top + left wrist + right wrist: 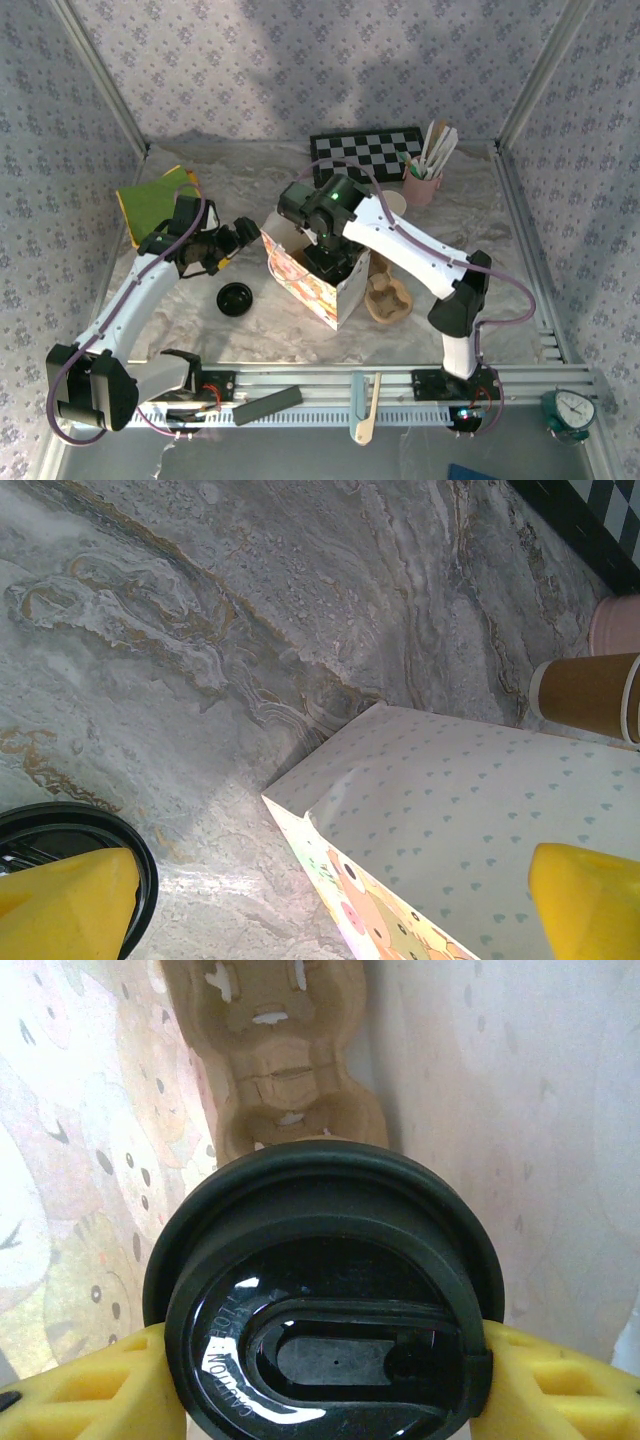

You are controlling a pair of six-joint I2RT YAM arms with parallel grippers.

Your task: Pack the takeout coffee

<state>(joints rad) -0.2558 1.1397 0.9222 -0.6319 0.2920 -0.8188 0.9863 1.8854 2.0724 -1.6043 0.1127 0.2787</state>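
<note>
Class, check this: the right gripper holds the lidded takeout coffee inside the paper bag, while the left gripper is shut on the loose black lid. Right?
No: the left gripper is open and empty; the top external view shows the loose black lid lying on the table. The rest holds.

Checkerboard (365, 150) rear; pink stirrer cup (423, 186) beside.

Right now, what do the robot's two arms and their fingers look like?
Both arms have white shells with black joints and bases. A mauve cable runs along the left arm, and another loops off the right arm. A green light glows on one right-arm joint. The left fingers and right fingers are chunky yellow plastic.
</note>
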